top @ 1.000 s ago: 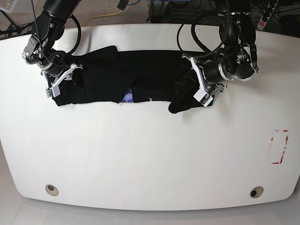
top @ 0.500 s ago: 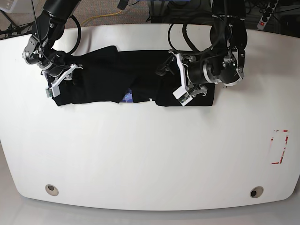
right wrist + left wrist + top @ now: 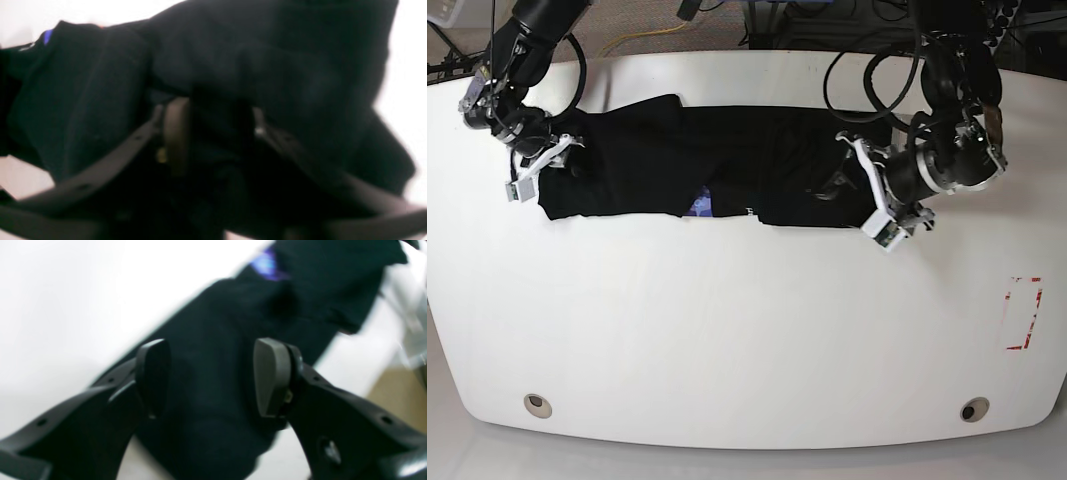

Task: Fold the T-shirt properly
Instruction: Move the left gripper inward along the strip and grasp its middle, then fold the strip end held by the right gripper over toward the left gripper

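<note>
The left gripper (image 3: 210,376) has its jaws standing apart, with nothing between the pads but a view of black cloth lying below them. In the base view this gripper (image 3: 879,195) hangs at the right end of the T-shirt (image 3: 717,170), its fingers just inside the cloth's right edge, so the flap it had to lay looks set down.

The right gripper (image 3: 213,133) has its jaws part way apart with dark fabric bunched between and around them; whether they press the cloth or only straddle it cannot be told from the blurred wrist view. In the base view this gripper (image 3: 539,168) sits at the left end of the shirt.

The T-shirt lies as a long dark band across the far half of the white counter (image 3: 747,330), with a small bluish patch showing at its near edge around the middle.

The step in hand looks like a matching fold of the left end toward the middle. To do it well, the right jaws should take the whole edge, all layers, lift only enough to clear the cloth, carry it straight right along the band, and let go low so the near and far edges line up. The left gripper should draw clear without snagging the laid flap.
</note>
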Controlling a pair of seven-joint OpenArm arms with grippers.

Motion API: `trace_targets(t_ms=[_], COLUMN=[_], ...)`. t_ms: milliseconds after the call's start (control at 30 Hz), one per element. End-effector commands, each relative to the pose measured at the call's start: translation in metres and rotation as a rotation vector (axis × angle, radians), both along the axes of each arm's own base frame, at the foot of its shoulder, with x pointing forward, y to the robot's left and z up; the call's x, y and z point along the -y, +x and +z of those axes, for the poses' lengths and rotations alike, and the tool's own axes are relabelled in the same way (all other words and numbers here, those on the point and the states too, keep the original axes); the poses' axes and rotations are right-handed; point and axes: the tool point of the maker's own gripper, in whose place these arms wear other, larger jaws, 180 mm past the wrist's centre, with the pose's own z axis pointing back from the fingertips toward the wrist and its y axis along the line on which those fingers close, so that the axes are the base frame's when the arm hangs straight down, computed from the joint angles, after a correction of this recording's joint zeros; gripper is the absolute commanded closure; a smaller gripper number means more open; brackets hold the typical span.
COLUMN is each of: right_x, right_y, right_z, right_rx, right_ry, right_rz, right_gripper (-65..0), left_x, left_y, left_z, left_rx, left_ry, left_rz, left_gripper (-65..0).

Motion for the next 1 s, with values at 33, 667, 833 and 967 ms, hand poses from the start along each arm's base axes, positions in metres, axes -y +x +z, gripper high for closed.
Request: trace_targets(t_ms=[33,667,833,967], right_x=[0.030,0.107,0.088,0.065], right_y=[0.016,0.013,0.012,0.014], right_z=[0.032,0.019,0.005,-0.005], right_rx=[0.080,-0.023,-0.043,-0.064], right_ry=[-0.007,-0.017,0.030,0.057], right_rz=[-0.047,-0.213,-0.202,-0.157], right_gripper=[-38.7,-60.1,-60.2,-59.9], left_x=[-0.027,-0.037,-0.032,-0.039], left_y=[0.001,-0.034,-0.027,-0.022], left_z=[0.006,-0.068,-0.032,-0.030], left_rx=[0.040,-0.144,-0.022,-0.009], left_ry=[0.002,0.014,0.046,0.066], left_rz=[0.051,0.040,-0.008,-0.003], left_gripper=[-36.7,-33.8,-28.5,-28.5])
